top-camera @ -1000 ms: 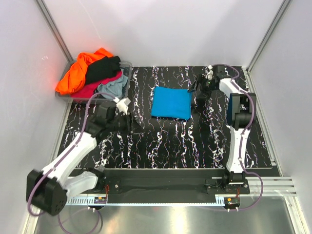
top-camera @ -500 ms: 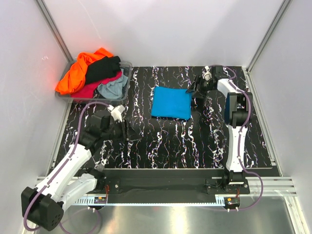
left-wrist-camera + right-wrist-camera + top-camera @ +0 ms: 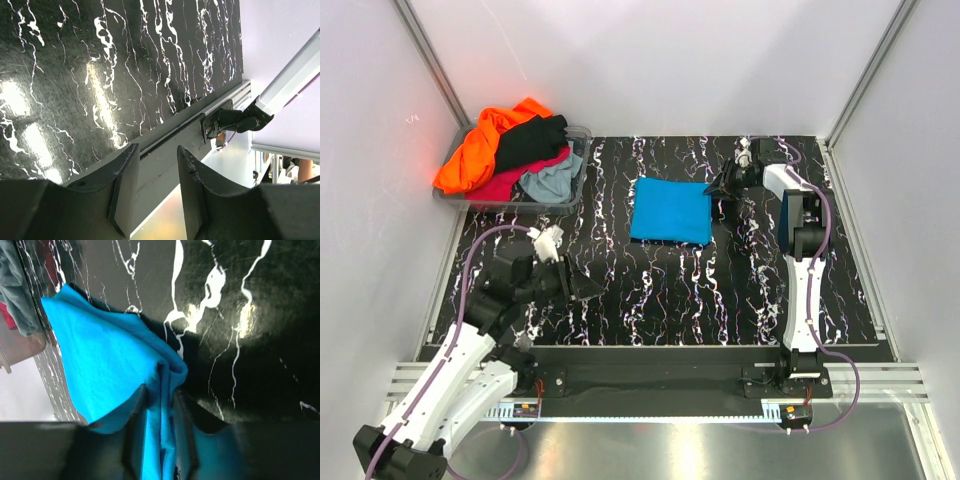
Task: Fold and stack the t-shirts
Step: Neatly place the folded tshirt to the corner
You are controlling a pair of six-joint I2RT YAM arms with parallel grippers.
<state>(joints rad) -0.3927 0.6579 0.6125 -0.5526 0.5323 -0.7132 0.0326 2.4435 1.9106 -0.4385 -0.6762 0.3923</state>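
A bright turquoise t-shirt (image 3: 670, 210), folded into a rectangle, lies flat at the middle back of the table. My right gripper (image 3: 722, 183) sits at its far right corner. In the right wrist view the fingers (image 3: 134, 440) press from both sides on the layered cloth edge of the turquoise t-shirt (image 3: 100, 360), so the right gripper (image 3: 159, 410) is shut on it. More t-shirts are heaped in the bin: orange (image 3: 480, 150), black (image 3: 530, 140), crimson (image 3: 505, 185) and grey (image 3: 552, 180). My left gripper (image 3: 582, 287) hangs open and empty over the near left; the left gripper (image 3: 155, 165) has only the table's edge between its fingers.
The clear plastic bin (image 3: 578, 178) stands at the back left corner, against the left wall. The black marbled table (image 3: 670, 290) ends at a metal rail (image 3: 190, 125) along its near edge. White walls close in the back and both sides.
My right gripper has closed on the turquoise t-shirt's far right corner. The left arm has drawn back toward the near left, away from the bin, its jaws unchanged.
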